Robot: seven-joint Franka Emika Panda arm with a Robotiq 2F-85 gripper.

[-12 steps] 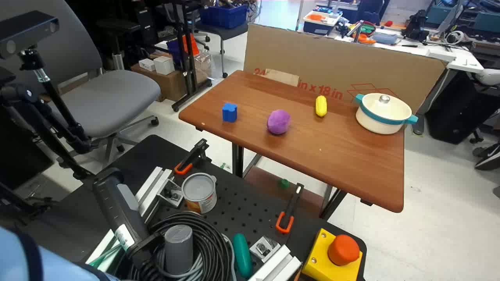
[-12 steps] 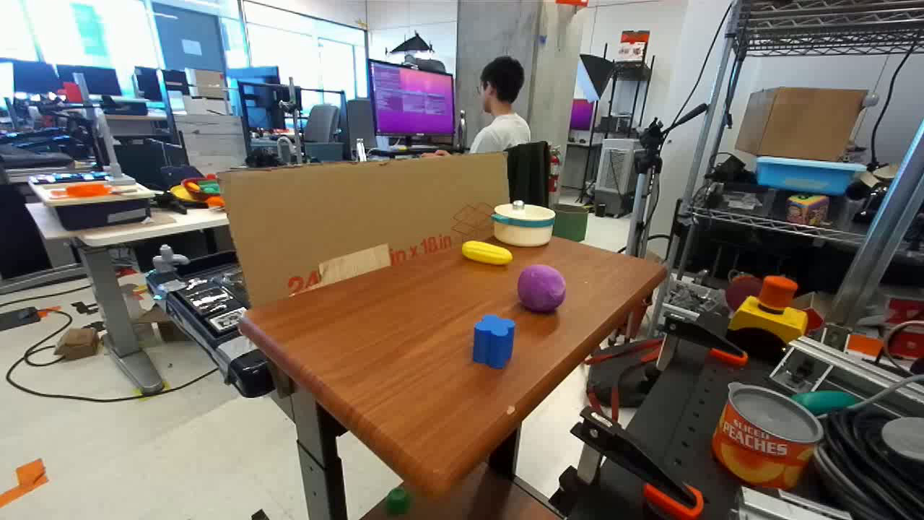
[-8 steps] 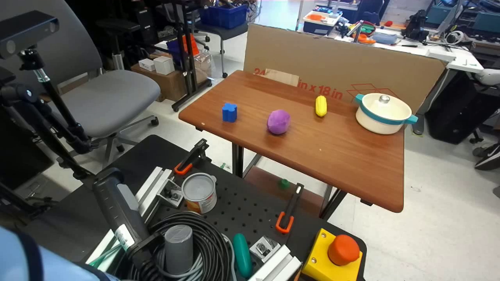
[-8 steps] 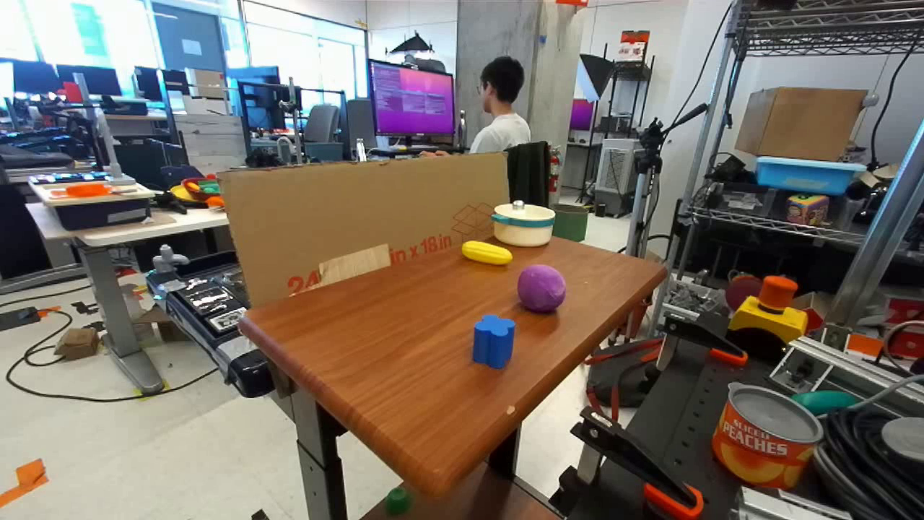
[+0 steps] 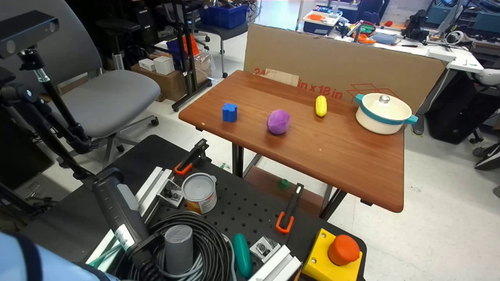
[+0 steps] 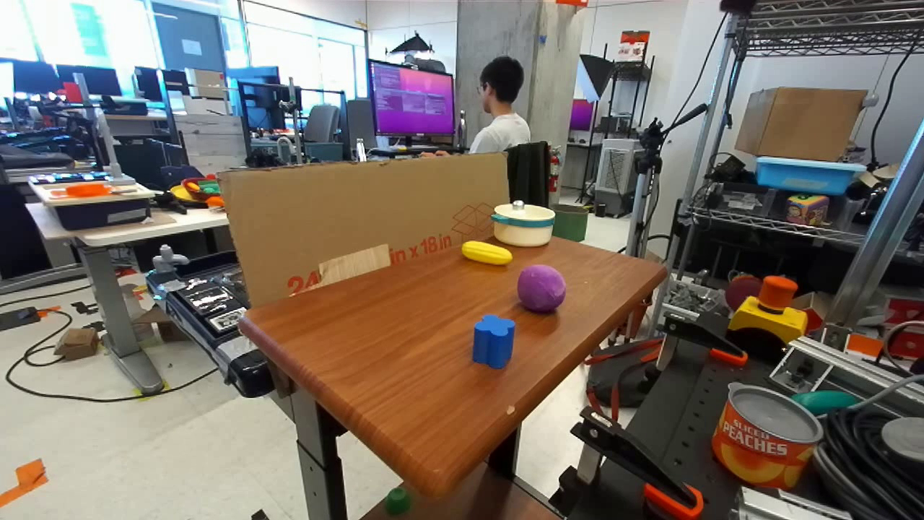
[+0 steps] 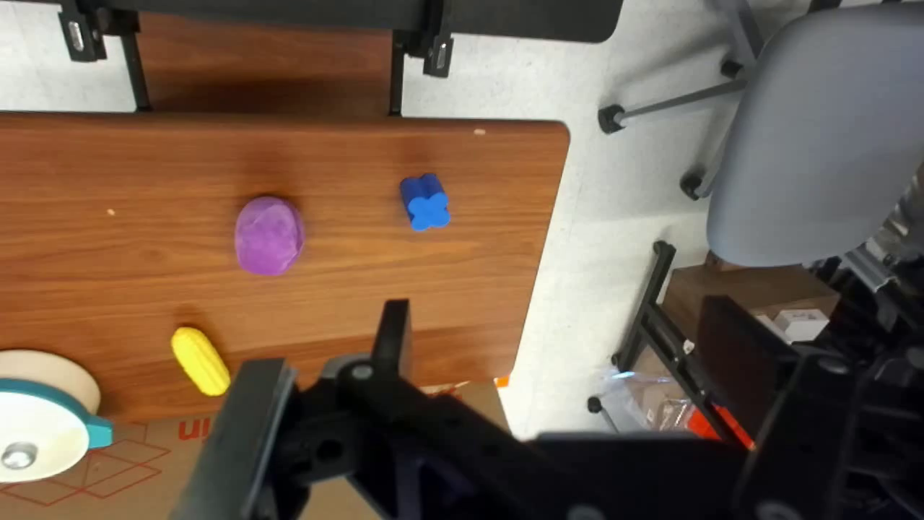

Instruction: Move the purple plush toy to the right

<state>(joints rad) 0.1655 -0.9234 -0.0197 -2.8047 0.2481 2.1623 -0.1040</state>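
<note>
Purple roundish plush toy [image 7: 269, 235] on brn wood-grain surface [image 7: 339, 289], wrist vw: well up-L of blk two-finger pincer [image 7: 545, 325], jaws parted.

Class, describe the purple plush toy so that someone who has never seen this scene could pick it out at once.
Find the brown wooden table in an exterior view, a cardboard sheet standing along its far edge. On it, left to right, the purple plush toy comes between the blue block and the yellow oblong object. Of the three, it alone is purple and ball-like.
</note>
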